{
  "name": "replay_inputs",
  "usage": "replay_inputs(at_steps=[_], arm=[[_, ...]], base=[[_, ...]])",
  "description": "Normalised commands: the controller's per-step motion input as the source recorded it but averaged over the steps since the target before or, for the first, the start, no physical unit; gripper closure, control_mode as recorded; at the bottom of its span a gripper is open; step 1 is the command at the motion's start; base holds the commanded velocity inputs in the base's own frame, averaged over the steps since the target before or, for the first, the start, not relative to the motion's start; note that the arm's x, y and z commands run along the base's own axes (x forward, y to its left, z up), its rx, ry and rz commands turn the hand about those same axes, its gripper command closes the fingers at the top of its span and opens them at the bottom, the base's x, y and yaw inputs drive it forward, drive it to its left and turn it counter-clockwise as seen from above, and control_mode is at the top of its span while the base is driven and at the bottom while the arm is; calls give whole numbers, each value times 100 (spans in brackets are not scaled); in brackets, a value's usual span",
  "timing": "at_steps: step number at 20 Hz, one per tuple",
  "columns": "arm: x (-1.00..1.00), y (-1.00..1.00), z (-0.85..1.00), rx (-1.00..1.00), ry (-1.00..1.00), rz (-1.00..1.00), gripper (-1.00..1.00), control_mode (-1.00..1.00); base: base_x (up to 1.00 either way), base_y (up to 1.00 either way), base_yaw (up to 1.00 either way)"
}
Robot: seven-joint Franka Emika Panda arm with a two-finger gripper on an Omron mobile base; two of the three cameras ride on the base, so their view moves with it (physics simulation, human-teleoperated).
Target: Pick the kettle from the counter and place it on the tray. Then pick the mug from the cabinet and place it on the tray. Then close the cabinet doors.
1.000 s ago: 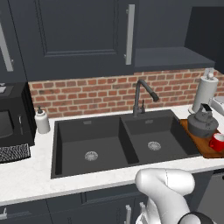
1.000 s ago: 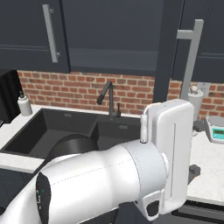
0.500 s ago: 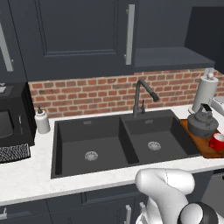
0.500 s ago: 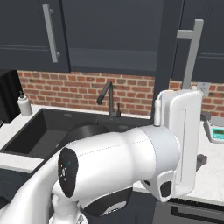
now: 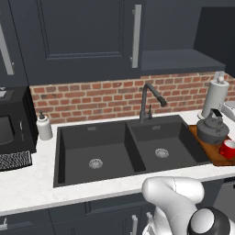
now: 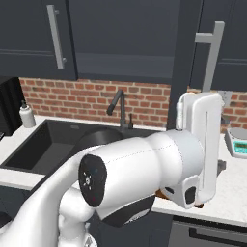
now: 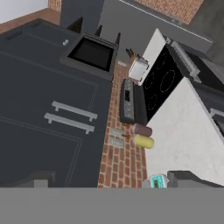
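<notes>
The kettle (image 5: 213, 130) is seen standing on the tray (image 5: 215, 154) at the 3 o'clock edge of the left base view, with the mug (image 5: 227, 149) set on the same tray just beside it, toward 4 o'clock of the kettle. The tray lies on the desk (image 5: 27, 188) immediately beside the right basin of the black double sink (image 5: 126, 149). A white paper-towel roll (image 5: 215, 97) is placed behind the kettle at 12 o'clock of it, against the brick wall (image 5: 92, 101). The cabinet (image 5: 181, 59) above is shown with its shelf exposed, and one of the cabinet doors (image 6: 212, 46) is seen swung outward in the right base view, its silver bar handle (image 6: 210, 53) near 1 o'clock. A soap bottle (image 5: 44, 127) stands at 9 o'clock of the sink, beside a black microwave (image 5: 13, 126). The jaws are held wide apart with nothing between them. In the hand view, a cooktop (image 7: 159, 83) and a small scale (image 7: 157, 180) are visible.
</notes>
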Motion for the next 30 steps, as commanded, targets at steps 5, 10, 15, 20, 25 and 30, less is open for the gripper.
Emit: replay_inputs(at_steps=[5, 10, 15, 20, 25, 30], arm=[[25, 0, 0, 0, 0, 7, -100, -100], [14, 0, 0, 0, 0, 7, -100, -100], [7, 7, 0, 0, 0, 6, -100, -100], [9, 16, 0, 0, 0, 6, -100, -100], [12, 8, 0, 0, 0, 6, -100, -100], [15, 5, 0, 0, 0, 5, -100, -100]], base=[[0, 0, 0], [0, 0, 0], [0, 0, 0], [0, 0, 0], [0, 0, 0], [0, 0, 0]])
